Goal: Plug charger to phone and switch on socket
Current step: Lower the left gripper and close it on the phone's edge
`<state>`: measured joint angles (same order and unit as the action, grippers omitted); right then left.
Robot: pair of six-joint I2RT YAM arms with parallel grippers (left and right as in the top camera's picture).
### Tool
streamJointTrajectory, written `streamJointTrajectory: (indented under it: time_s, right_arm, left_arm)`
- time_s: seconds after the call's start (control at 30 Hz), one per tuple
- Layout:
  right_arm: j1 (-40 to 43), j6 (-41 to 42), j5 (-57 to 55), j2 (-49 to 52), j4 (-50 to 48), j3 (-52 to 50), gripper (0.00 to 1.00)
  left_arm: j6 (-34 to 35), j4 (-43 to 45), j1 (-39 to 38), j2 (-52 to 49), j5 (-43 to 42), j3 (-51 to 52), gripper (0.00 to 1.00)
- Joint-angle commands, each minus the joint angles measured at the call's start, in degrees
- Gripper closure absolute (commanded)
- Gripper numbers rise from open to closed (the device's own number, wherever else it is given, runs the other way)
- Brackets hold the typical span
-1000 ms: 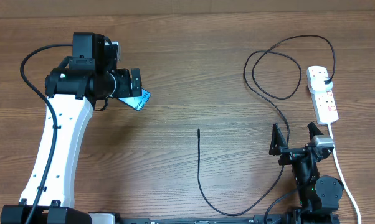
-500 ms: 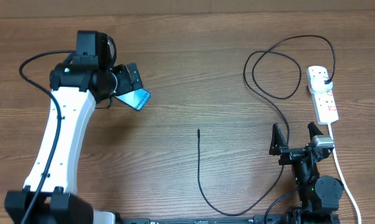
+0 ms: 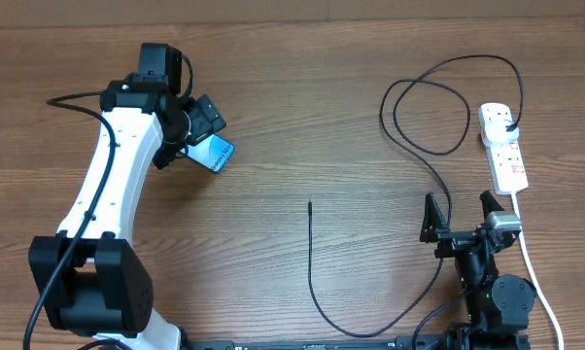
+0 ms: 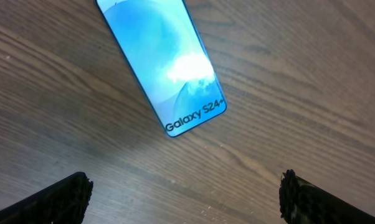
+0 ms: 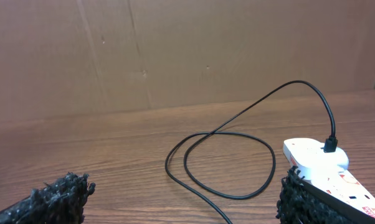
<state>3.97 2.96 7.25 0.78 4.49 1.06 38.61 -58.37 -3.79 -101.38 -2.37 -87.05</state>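
The phone [image 3: 214, 153] lies flat on the table at the left, its blue screen lit and reading "Galaxy S24+" [image 4: 169, 68]. My left gripper [image 3: 207, 119] hovers over its far end, open and empty [image 4: 184, 196]. The charger, a thin black cable [image 3: 424, 146], loops from its plug in the white socket strip [image 3: 504, 146] down to a free tip [image 3: 310, 204] at mid-table. My right gripper [image 3: 461, 214] rests open and empty at the front right, with the cable loop [image 5: 225, 162] and strip [image 5: 324, 163] ahead of it.
The strip's white cord [image 3: 531, 267] runs down the right side past the right arm. A brown cardboard wall [image 5: 175, 50] stands behind the table.
The left arm has turned and come down lower over the phone. The phone, cable, strip and right arm have not moved.
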Motion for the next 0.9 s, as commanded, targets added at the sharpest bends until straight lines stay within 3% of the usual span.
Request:
streamJointTrajectory:
  time_s: [0.0, 0.13, 0.4, 0.87]
  right_arm:
    - [-0.48, -0.24, 0.11, -0.61, -0.28, -0.61, 0.00]
    - [-0.48, -0.24, 0.11, -0.61, -0.28, -0.61, 0.00]
    - [-0.48, -0.24, 0.11, -0.61, -0.28, -0.61, 0.00]
    - [-0.48, -0.24, 0.11, -0.61, -0.28, -0.61, 0.00]
  left_arm:
    - [3.58, 0.94, -0.42, -0.50, -0.44, -1.77, 0.00]
    - [12.13, -0.98, -0.31, -0.52, -0.22, -2.08, 0.00]
    - [19.39, -3.19, -0.31, -0.57, 1.11, -4.57, 0.00]
    - [23.74, -16.11, -0.31, -18.64, 0.83, -21.99, 0.00]
